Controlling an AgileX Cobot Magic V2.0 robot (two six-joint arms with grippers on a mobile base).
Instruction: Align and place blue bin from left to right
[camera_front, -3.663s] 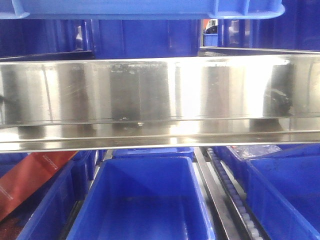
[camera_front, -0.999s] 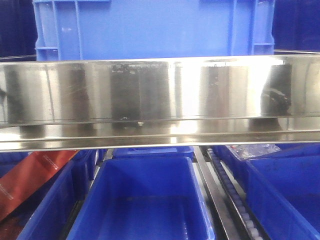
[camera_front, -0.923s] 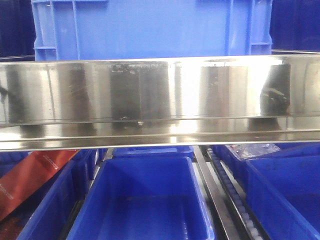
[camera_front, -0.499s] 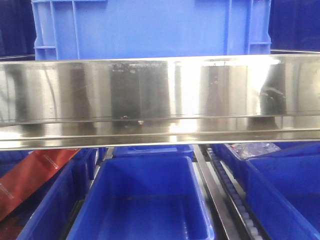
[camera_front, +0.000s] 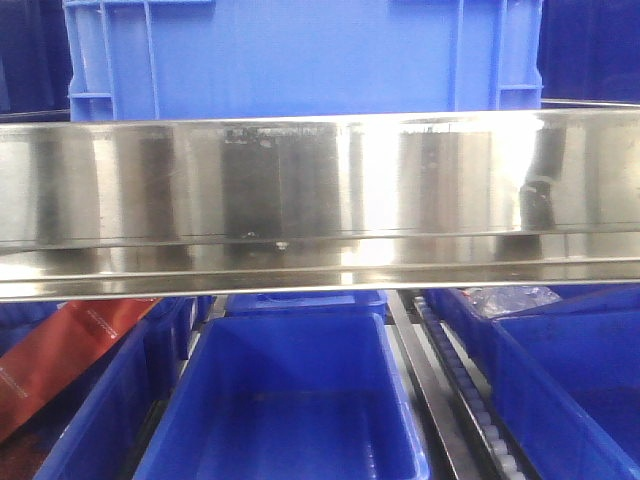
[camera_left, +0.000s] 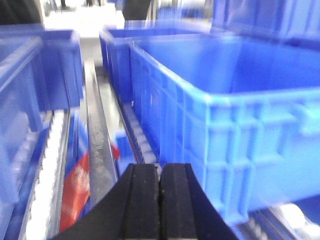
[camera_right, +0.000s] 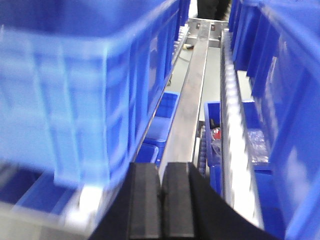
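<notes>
1. So, from my seat the blue bin sits on the upper level, just behind the steel front rail and roughly centred on it — I judge it set down in its lane, since neither arm has hold of it.
2. My left gripper has its black pads pressed together on nothing; the blue bin stands just to the right of it, apart from the pads.
3. My right gripper is likewise closed and empty, with the blue bin near its left side — the view is blurred, so I cannot tell whether it touches.
4. What I think is left: squaring the bin along the roller track and checking that it lines up with its neighbours.
5. The surface is a metal flow rack with roller lanes. Below the rail, a lower blue bin lies open, a red packet to its left and more bins around.
</notes>
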